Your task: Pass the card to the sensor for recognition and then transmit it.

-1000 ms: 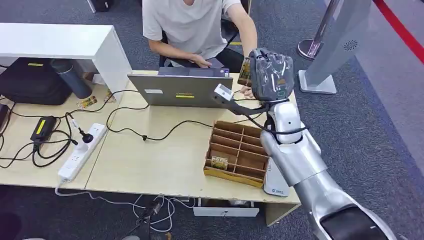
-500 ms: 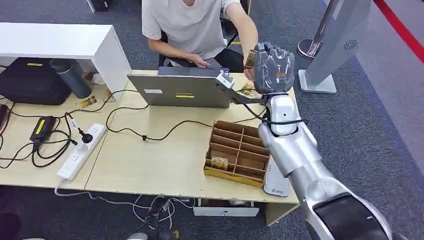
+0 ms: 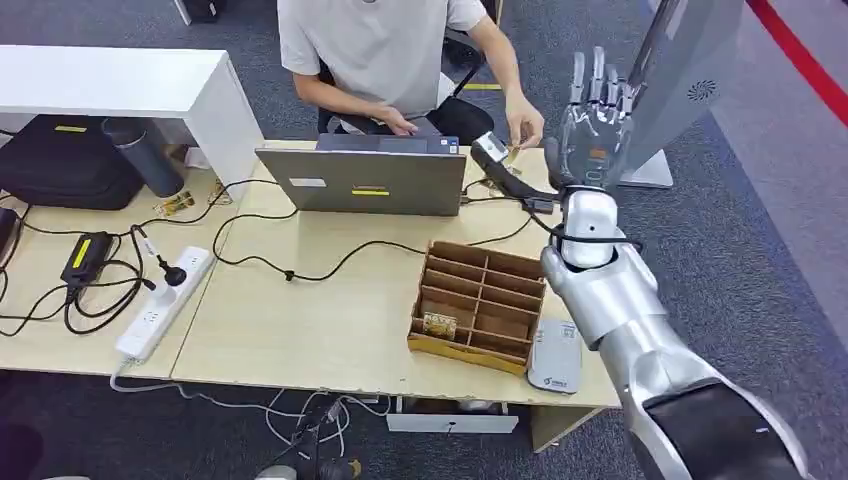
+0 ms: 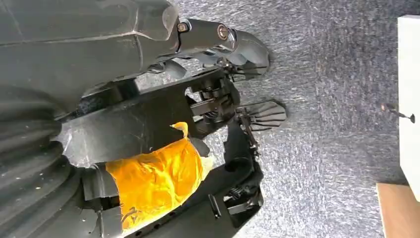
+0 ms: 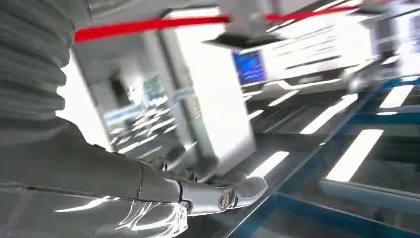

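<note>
My right hand is raised above the desk's far right corner, its fingers spread upward and holding nothing. In the right wrist view its fingers stretch out bare against a blurred bright room. Just left of it, a person's hand pinches the small yellowish card. A white card sensor lies flat at the desk's near right corner. Another card stands in the wooden compartment box. My left hand hangs over grey carpet with nothing in it.
A person in a pale shirt sits behind a grey laptop. Cables, a power strip and a black adapter lie on the desk's left half. A grey stand rises just right of my hand.
My right hand held the card up near the person; now the person's hand has the card, and my hand has opened, spread its fingers and shifted right.
</note>
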Tool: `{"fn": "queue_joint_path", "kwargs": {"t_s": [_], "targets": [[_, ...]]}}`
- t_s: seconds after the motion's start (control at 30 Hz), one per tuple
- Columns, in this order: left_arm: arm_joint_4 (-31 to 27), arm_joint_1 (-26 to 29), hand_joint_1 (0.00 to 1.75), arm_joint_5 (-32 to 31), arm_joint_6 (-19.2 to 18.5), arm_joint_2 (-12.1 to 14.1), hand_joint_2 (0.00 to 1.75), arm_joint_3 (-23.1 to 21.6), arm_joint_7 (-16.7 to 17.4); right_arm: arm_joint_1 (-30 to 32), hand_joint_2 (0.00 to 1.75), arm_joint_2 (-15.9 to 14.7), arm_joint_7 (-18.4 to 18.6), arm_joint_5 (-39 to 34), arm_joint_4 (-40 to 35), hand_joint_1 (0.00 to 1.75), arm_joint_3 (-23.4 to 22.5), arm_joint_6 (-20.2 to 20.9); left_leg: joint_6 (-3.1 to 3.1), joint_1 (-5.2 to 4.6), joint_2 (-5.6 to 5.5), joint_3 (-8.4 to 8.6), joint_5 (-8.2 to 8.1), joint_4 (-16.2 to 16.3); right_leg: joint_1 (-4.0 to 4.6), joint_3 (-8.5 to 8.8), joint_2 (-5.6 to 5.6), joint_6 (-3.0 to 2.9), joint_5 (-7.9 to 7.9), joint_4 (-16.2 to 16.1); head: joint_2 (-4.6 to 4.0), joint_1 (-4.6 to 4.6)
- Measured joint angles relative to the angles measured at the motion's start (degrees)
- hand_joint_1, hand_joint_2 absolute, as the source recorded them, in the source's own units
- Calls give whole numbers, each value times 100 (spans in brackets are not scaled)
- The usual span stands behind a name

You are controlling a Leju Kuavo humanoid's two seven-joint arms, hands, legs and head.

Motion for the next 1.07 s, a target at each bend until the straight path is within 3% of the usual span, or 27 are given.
{"fn": "queue_joint_path", "kwargs": {"t_s": [0.1, 0.33, 0.5, 0.67, 0.83, 1.07], "targets": [[0, 0, 0, 42, -24, 24, 175, 0, 33, -228, 175, -498, 553, 2, 452, 0, 549, -7, 4, -1, -8, -2, -2, 10, 0, 3, -9, 1, 0, -4, 0, 0], [0, 0, 0, 101, -11, 61, 175, 2, 57, -339, 175, -1740, 909, 0, 1322, 0, 1125, 63, 8, -2, -43, -14, -5, 18, 1, 9, -43, 4, -1, -15, 0, -2], [0, 8, 0, 149, -13, 120, 175, 2, 59, -110, 175, -2721, 1014, -24, 1854, 0, 1090, 450, 26, -4, -56, -18, -16, 19, 2, 15, -56, 9, -5, -27, 0, -2], [0, 60, 0, 197, -68, 201, 175, 15, 50, 698, 175, -3454, 1080, -263, 2156, 0, 682, 527, 45, -3, -62, -19, -29, 18, 3, 20, -62, 26, -16, -28, 0, 0], [0, 106, 0, 223, -140, 275, 175, 20, -2, 1620, 175, -3737, 1110, -591, 2366, 0, 204, 581, 48, -2, -58, -17, -31, 12, 4, 17, -55, 27, -19, -30, 0, -5], [0, 182, 0, 234, -177, 398, 175, 20, -13, 2875, 175, -3719, 1099, -1198, 2558, 0, -673, 643, 47, 0, -59, -17, -32, 4, 2, 17, -59, 28, -25, -29, 0, -4]]}}
